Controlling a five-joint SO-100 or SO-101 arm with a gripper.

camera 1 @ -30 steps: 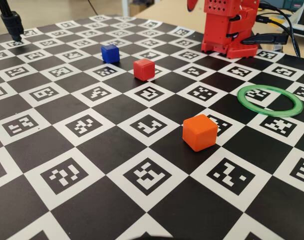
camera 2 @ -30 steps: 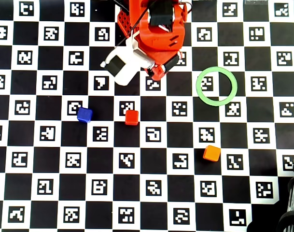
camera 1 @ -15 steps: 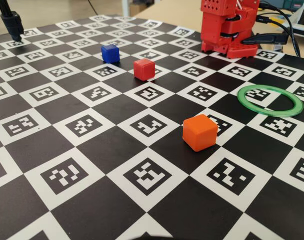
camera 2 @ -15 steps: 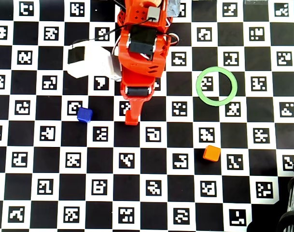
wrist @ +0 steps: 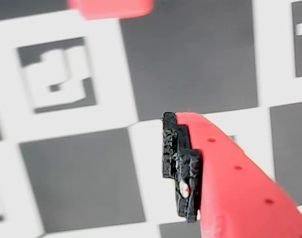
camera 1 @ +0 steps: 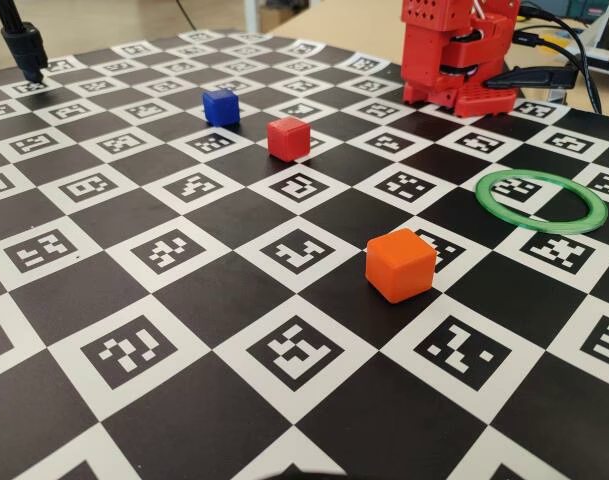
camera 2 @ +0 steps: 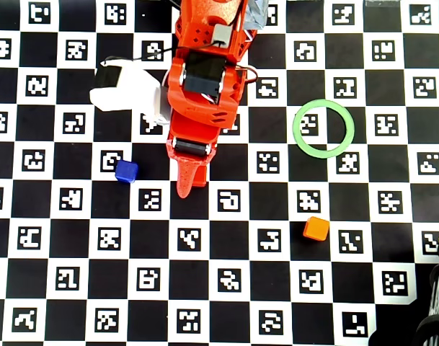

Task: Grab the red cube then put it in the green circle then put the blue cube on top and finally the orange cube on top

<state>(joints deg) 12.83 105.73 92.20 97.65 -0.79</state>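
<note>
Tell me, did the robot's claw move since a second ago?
Yes. In the overhead view the claw has swung from up near the robot's base down the picture, and now hangs over the red cube, level with the unmoved blue cube.

Looks down, blurred, on a checkered tabletop point(wrist: 190, 59) of dark grey and white squares; carries a white square at left printed with a blocky grey marker pattern point(wrist: 56, 74); shows, at the top edge left of centre, the lower part of the red cube point(wrist: 111, 7), cropped by the frame, resting above the seam between a white square and a dark one; holds, lower right, one red finger point(wrist: 230, 178) of the end effector, tapering up to a rounded tip, dotted with small holes, lined on its left face with a rough black pad point(wrist: 179, 166); well apart from the cube; second finger out of frame.
</note>
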